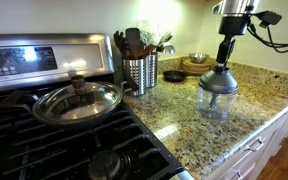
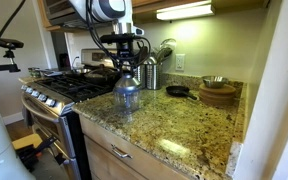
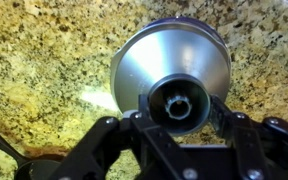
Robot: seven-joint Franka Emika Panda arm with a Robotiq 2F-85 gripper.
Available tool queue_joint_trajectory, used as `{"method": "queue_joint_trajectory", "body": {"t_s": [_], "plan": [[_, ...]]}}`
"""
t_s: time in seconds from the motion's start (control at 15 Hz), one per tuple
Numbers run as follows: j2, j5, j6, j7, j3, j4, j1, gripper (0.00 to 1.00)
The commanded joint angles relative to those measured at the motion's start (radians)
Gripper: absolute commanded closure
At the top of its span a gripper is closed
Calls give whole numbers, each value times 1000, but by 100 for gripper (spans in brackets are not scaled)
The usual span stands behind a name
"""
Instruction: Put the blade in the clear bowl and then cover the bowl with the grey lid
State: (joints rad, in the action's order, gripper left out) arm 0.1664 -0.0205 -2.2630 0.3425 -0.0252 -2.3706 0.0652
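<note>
Jaws clasp the top of the grey lid [image 3: 154, 60] seated on the clear bowl [image 1: 216, 103]; bowl's contents indistinct.

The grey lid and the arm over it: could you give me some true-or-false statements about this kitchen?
1. The grey lid sits on the clear bowl. True.
2. The bowl stands on the stove. False: it stands on the granite countertop beside it.
3. The gripper hangs right above the lid, jaws on either side of the knob. True.
4. The pan on the stove is uncovered. False: a glass lid with a brown knob covers it.
5. The steel utensil holder is empty. False: utensils stick out of it.
</note>
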Motion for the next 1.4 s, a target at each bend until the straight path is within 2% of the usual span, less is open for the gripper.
{"method": "queue_joint_trajectory", "body": {"t_s": [0.0, 1.33], "plan": [[-10, 22, -7, 37, 12, 0, 2, 65], [54, -4, -35, 0, -5, -81, 7, 65]]}}
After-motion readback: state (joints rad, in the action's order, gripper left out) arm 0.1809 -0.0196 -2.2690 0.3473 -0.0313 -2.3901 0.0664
